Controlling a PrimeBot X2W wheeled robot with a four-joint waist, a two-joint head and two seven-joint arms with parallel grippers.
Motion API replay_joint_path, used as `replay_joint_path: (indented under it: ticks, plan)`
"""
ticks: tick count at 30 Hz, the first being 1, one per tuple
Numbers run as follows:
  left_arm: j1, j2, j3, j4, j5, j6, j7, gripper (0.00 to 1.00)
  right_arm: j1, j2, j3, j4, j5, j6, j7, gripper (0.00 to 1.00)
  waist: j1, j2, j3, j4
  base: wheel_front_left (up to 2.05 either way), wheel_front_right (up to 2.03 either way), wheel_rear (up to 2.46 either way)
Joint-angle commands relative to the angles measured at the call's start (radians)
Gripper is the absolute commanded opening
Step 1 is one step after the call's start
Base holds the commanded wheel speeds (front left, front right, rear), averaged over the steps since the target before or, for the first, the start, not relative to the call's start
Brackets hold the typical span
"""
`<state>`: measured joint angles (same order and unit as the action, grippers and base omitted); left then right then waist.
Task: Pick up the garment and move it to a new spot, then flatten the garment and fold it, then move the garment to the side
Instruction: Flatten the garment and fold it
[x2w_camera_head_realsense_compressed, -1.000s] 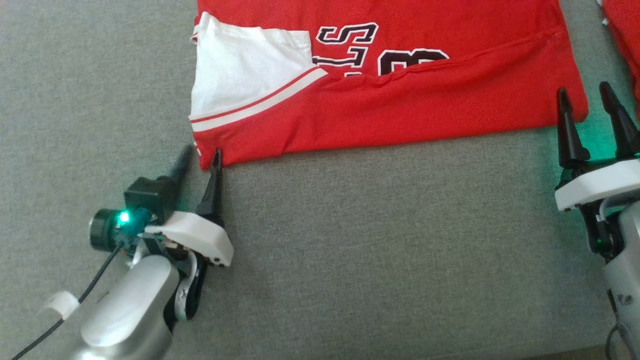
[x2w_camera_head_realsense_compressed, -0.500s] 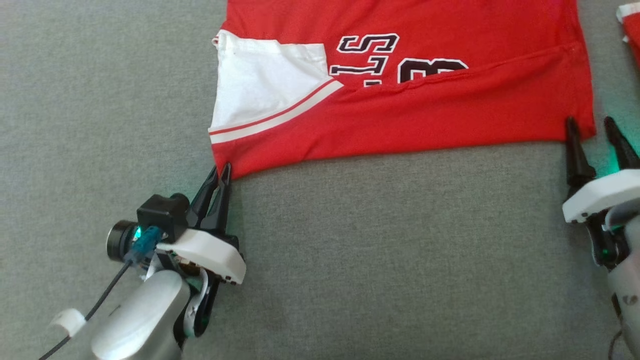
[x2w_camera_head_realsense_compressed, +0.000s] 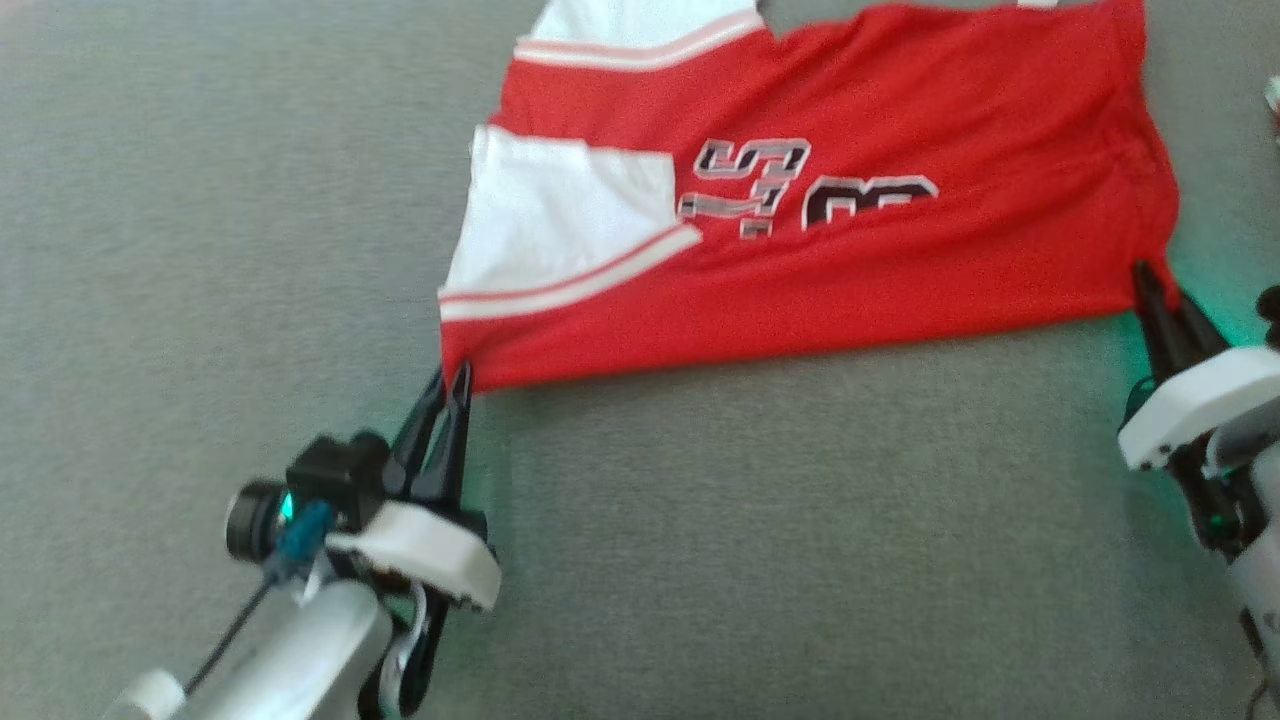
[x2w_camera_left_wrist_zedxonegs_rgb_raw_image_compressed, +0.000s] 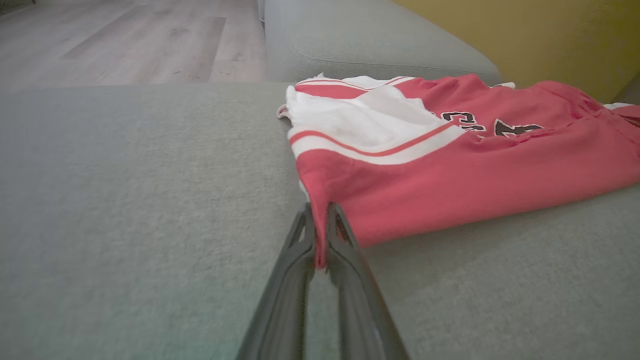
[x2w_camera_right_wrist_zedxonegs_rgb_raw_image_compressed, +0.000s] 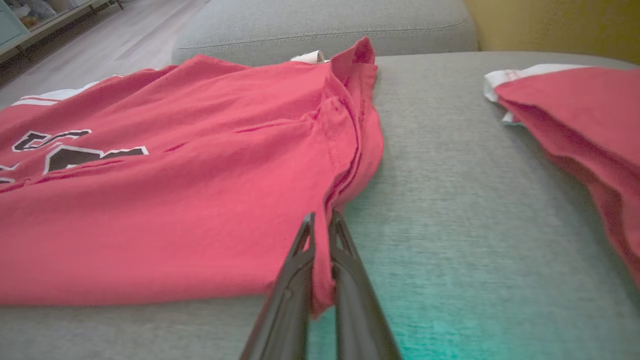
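Note:
The garment (x2w_camera_head_realsense_compressed: 850, 260) is a red jersey with a white sleeve and dark lettering, lying folded lengthwise on the grey cushion (x2w_camera_head_realsense_compressed: 750, 520). My left gripper (x2w_camera_head_realsense_compressed: 450, 375) is shut on its near left corner; in the left wrist view red cloth (x2w_camera_left_wrist_zedxonegs_rgb_raw_image_compressed: 450, 180) sits pinched between the fingertips of my left gripper (x2w_camera_left_wrist_zedxonegs_rgb_raw_image_compressed: 318, 210). My right gripper (x2w_camera_head_realsense_compressed: 1150, 280) is shut on the near right corner. The right wrist view has the hem of the garment (x2w_camera_right_wrist_zedxonegs_rgb_raw_image_compressed: 175, 200) clamped in my right gripper (x2w_camera_right_wrist_zedxonegs_rgb_raw_image_compressed: 322, 220). The near edge is pulled taut between the two grippers.
A second red and white garment (x2w_camera_right_wrist_zedxonegs_rgb_raw_image_compressed: 575, 115) lies to the right on the same cushion. Beyond the cushion's far edge are a wooden floor (x2w_camera_left_wrist_zedxonegs_rgb_raw_image_compressed: 125, 45) and a yellow wall (x2w_camera_left_wrist_zedxonegs_rgb_raw_image_compressed: 550, 35). Bare grey cushion stretches in front of the jersey.
Both grippers have shut on the garment's near corners, the left first, then the right. The near edge has come toward me. The head camera has also shifted.

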<state>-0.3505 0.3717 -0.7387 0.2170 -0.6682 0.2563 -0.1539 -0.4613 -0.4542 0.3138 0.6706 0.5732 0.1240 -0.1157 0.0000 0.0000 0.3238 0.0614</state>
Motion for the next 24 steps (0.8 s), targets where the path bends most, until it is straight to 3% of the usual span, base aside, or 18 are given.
replay_joint_path:
  ticks: [1, 6, 11, 18, 24]
  plan:
    - [0.01, 0.025, 0.039, -0.029, 0.001, 0.013, -0.018, 0.0, 0.019, -0.026, 0.023, -0.04, 0.01, 0.007, -0.009, 0.0, 0.0, 0.0, -0.03, 0.037, 0.0, 0.0, 0.0]
    - [0.071, 0.031, 0.041, -0.056, -0.012, 0.028, -0.038, 0.0, 0.063, -0.038, 0.045, -0.089, 0.035, 0.007, 0.011, 0.0, 0.0, 0.0, -0.057, 0.079, 0.0, 0.0, 0.0]
    - [0.129, 0.032, 0.038, -0.091, -0.018, 0.036, -0.059, 0.0, 0.155, -0.075, -0.008, -0.146, 0.035, 0.007, 0.015, 0.0, 0.0, 0.0, -0.066, 0.08, 0.0, 0.0, 0.0]
    - [0.189, 0.038, 0.021, -0.114, -0.029, 0.036, -0.061, 0.0, 0.346, -0.088, -0.152, -0.251, 0.016, 0.007, 0.023, 0.0, 0.0, 0.0, -0.087, 0.029, 0.0, 0.0, 0.0]
    - [0.238, 0.062, -0.002, -0.143, -0.033, 0.042, -0.037, 0.0, 0.51, -0.023, -0.264, -0.366, -0.012, 0.007, 0.078, 0.0, 0.0, 0.0, -0.09, -0.031, 0.0, 0.0, 0.0]
